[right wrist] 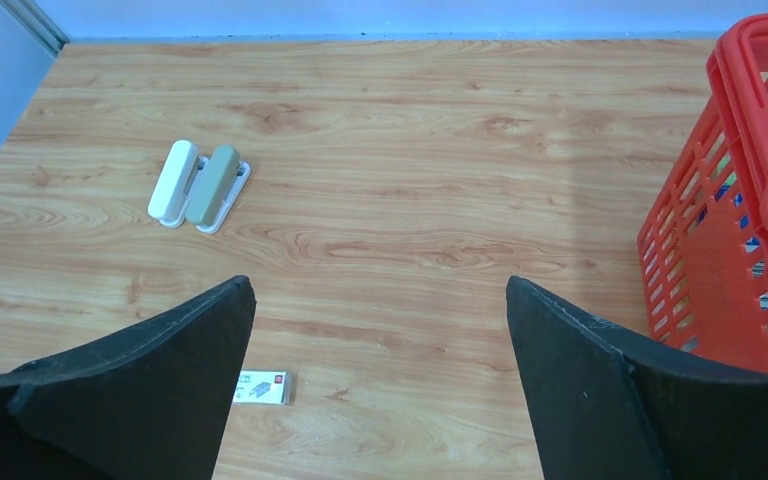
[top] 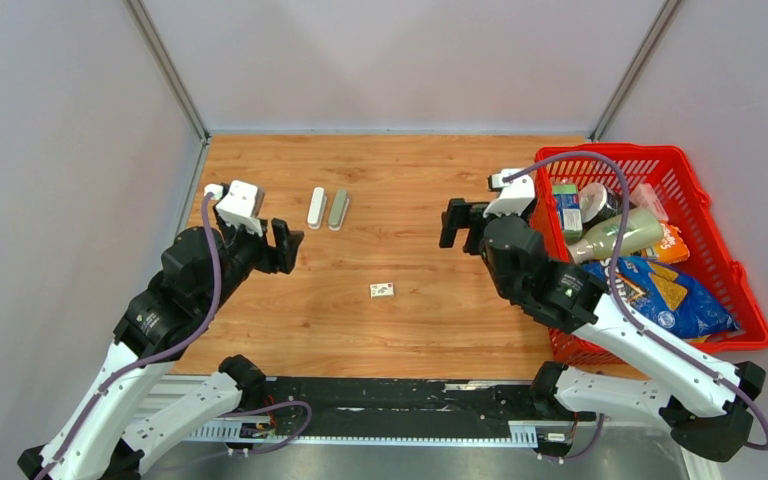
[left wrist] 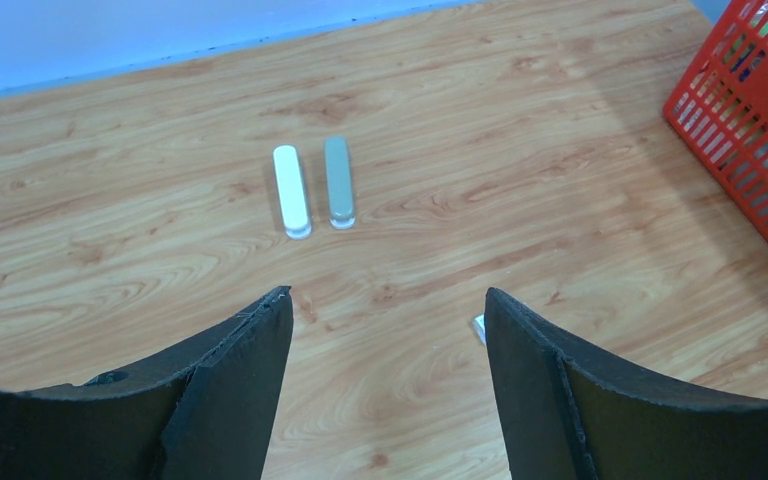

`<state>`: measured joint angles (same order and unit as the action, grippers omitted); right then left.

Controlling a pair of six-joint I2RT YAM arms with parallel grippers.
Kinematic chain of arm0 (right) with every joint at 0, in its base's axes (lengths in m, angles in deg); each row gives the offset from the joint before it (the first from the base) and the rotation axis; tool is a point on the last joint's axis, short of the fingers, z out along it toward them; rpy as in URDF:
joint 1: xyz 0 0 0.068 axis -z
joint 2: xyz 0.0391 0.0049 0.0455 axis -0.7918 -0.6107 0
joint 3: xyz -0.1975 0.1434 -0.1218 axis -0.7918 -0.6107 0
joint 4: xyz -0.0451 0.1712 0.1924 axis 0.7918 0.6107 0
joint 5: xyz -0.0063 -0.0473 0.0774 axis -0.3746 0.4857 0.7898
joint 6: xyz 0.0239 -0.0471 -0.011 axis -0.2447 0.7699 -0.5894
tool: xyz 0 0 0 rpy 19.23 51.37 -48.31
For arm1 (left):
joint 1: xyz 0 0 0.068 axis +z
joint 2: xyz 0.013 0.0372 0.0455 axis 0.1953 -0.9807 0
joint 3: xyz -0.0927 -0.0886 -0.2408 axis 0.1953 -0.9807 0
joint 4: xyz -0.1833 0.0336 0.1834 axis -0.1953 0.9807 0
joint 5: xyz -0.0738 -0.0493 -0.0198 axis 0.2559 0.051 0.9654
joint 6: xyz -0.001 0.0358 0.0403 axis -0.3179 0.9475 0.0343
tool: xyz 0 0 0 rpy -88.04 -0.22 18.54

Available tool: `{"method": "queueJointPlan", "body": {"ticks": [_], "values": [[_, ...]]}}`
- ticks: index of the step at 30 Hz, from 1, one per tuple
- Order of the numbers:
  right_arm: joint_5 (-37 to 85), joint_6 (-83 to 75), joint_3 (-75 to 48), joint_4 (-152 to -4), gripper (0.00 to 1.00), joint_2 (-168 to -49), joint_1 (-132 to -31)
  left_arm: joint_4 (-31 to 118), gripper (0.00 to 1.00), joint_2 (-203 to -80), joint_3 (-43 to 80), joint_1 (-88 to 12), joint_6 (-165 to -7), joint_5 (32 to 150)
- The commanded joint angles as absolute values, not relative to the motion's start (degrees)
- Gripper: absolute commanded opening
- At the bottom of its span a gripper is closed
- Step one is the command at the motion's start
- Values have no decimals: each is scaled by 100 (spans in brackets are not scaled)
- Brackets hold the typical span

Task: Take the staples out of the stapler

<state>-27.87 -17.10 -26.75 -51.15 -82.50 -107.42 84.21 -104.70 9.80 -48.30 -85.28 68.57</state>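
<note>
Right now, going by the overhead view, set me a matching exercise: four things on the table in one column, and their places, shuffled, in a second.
Things:
1. white pill-shaped plastic bar
2. grey-green pill-shaped bar
3. small white printed packet
4. red plastic mesh basket

Places:
A. at the table's right edge, filled with groceries
B. right-hand one of the side-by-side pair
C. alone near the table's middle, nearer the arm bases than the pair
D. left-hand one of the side-by-side pair

Pairs: 1-D, 2-B, 3-C, 4-A.
</note>
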Motion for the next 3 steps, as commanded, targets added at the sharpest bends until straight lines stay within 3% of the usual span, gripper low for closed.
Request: {"method": "queueJointPlan", "body": {"ticks": [1,3], "values": [[-2588,-1320,-2481,-5444,100,-8214,-10729,8386,78,-10456,1116,-4853,-8409,6822],[-2902,-1337,-2428,-5409,100,-8311,-10738,8386,78,-10474,1124,-4853,-8409,6831]]}}
